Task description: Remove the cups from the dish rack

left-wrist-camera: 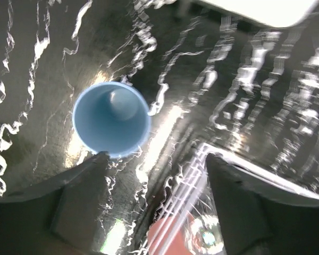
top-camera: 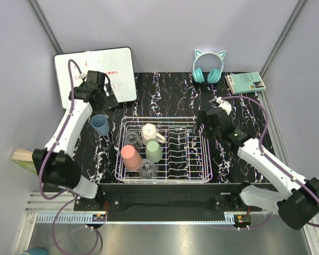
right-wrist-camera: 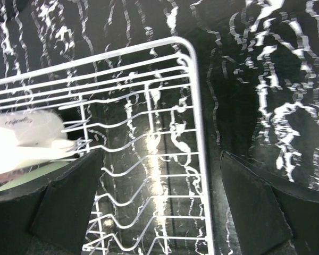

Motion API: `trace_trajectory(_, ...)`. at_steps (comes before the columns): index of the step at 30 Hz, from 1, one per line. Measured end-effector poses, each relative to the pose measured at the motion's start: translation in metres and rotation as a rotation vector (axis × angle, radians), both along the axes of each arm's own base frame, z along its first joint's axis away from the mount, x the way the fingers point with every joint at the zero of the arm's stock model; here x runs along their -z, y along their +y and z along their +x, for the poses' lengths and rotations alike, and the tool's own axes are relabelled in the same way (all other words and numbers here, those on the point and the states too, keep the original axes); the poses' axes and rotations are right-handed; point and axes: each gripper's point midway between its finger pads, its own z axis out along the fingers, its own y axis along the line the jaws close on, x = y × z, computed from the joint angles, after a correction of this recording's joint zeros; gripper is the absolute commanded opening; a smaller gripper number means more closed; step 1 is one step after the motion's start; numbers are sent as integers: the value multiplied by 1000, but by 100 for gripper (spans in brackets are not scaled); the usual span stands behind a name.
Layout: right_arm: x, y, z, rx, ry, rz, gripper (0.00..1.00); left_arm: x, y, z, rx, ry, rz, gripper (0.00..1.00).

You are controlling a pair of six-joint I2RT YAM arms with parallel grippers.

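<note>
Blue cup out on the table; five cups in the dish rack; both grippers spread, holding nothing.

Blue cup (top-camera: 100, 125) stands upright, mouth up, on the black marbled table (top-camera: 170, 90), just beside the left end of the dish rack (top-camera: 187, 155) and apart from it. Left gripper (left-wrist-camera: 154, 207) hangs over that spot with jaws wide. In the wrist view one fingertip (left-wrist-camera: 98, 158) lies at the cup's rim; whether it touches cannot be told. In the rack's left half: cream mug (top-camera: 150, 132) at the back, pink cup (top-camera: 131, 157) and green cup (top-camera: 153, 151) in front, clear glasses (top-camera: 131, 139) at back left and front centre. Right gripper (right-wrist-camera: 159, 207) is above the rack's right end, jaws wide over bare tines, with the mug at the left edge of its view. Whiteboard (top-camera: 95, 71) and teal headphones (top-camera: 209, 68) lie at the table's far side.
</note>
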Motion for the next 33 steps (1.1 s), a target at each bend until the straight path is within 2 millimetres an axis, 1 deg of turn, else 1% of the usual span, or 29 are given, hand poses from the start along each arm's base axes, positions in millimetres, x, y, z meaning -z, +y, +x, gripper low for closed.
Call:
trace_trajectory(2, 1, 6, 1, -21, 3, 13, 100, -22, -15, -7, 48, -66, 17, 99)
trace_trajectory(3, 0, 10, 1, -33, -2, 22, 100, -34, -27, -12, 82, -104, 26, 99)
trace_trajectory(5, -4, 19, 1, -55, -26, 46, 100, -51, -46, -20, 137, -164, 32, 99)
trace_trajectory(7, -8, 26, -1, -80, -49, 68, 100, -62, -65, -30, 194, -217, 26, 99)
trace_trajectory(9, -14, 36, -4, -119, -63, 91, 100, -66, -76, -44, 235, -252, 16, 99)
trace_trajectory(12, -18, 51, -8, -192, -59, 99, 100, -62, -76, -62, 249, -275, 14, 99)
trace_trajectory(14, -19, 66, -12, -251, -54, 98, 100, -59, -73, -73, 247, -282, 20, 99)
trace_trajectory(16, -18, 86, -18, -319, -46, 93, 100, -57, -72, -81, 252, -291, 23, 99)
trace_trajectory(20, -8, 125, -31, -439, -9, 54, 100, -55, -73, -95, 260, -322, 18, 99)
trace_trajectory(24, 6, 160, -46, -535, 17, 0, 100, -51, -71, -110, 275, -342, 25, 99)
trace_trajectory(28, 12, 175, -50, -568, 23, -30, 100, -46, -68, -117, 281, -351, 31, 99)
trace_trajectory(33, 2, 192, -52, -592, -7, -33, 100, -39, -66, -120, 281, -340, 43, 99)
